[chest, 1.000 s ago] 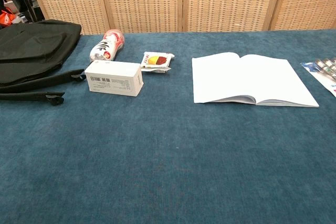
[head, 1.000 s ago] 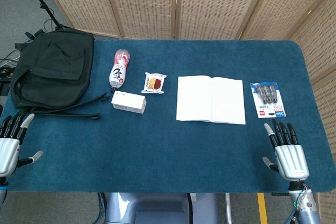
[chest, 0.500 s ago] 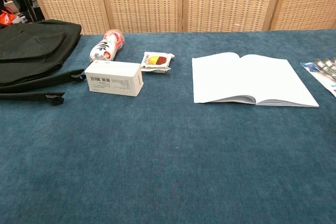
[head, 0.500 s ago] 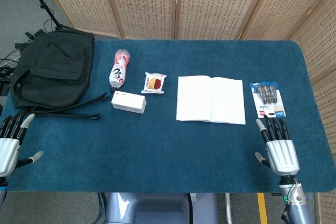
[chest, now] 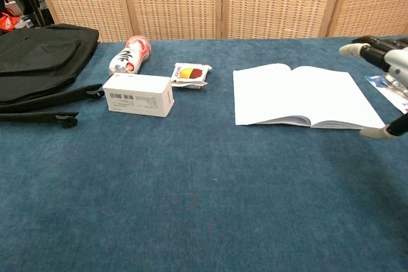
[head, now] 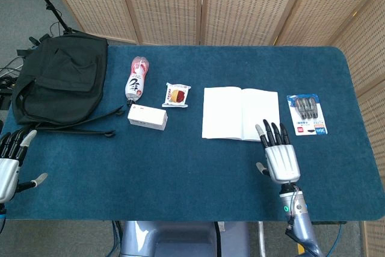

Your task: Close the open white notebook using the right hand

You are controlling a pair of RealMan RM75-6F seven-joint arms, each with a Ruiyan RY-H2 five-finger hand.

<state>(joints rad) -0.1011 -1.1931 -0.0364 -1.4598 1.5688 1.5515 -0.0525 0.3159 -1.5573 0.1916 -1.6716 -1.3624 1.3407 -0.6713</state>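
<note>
The white notebook [head: 241,114] [chest: 299,94] lies open and flat on the blue table, right of centre. My right hand [head: 277,154] hovers at its near right corner, palm down and fingers spread, holding nothing; its fingertips [head: 272,129] reach over the lower edge of the right page. In the chest view only the right hand's [chest: 389,62] fingertips enter at the right edge, above the notebook's right side. My left hand [head: 10,161] stays at the table's near left edge, fingers spread and empty.
A black bag [head: 59,82] fills the far left. A bottle [head: 136,79], a white box [head: 147,117] and a snack packet [head: 177,95] lie left of the notebook. A pen pack [head: 308,114] sits to its right. Wicker screens stand behind the table.
My right hand has moved left and forward from the near right corner of the table to the notebook's near right corner, and now shows in the chest view. The left hand has barely moved.
</note>
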